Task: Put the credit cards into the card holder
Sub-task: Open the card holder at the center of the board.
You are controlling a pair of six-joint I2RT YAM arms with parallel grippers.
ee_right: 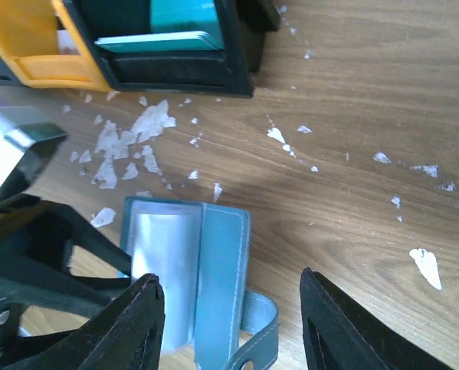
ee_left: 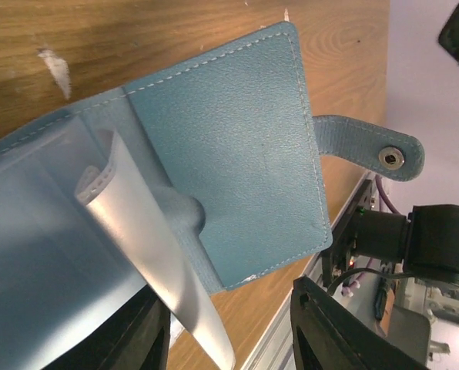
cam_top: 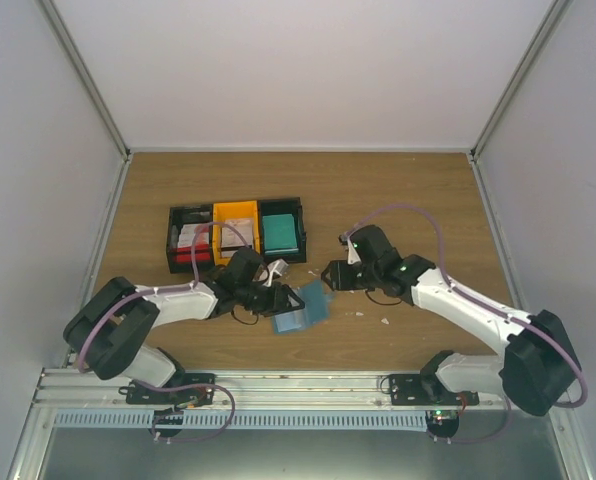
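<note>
The dusty-blue card holder [cam_top: 300,308] lies open on the wooden table between the two arms. In the left wrist view its blue cover [ee_left: 229,154] fills the frame, a clear inner sleeve [ee_left: 149,247] curls up from it, and its snap strap [ee_left: 391,158] sticks out to the right. My left gripper [ee_left: 229,339] hangs over the holder's near edge with jaws apart; the sleeve's edge rests by one finger [ee_left: 129,339]. My right gripper [ee_right: 233,331] is open just over the holder's cover [ee_right: 218,285] and strap. Credit cards [cam_top: 190,242], white and red, stand in the left black bin.
A row of bins [cam_top: 236,232] stands behind the holder: black, orange [ee_right: 29,46], and black with a teal block [ee_right: 164,27]. Small white scraps [ee_right: 137,131] litter the wood in front of the bins and to the right [ee_right: 426,266]. Enclosure walls ring the table.
</note>
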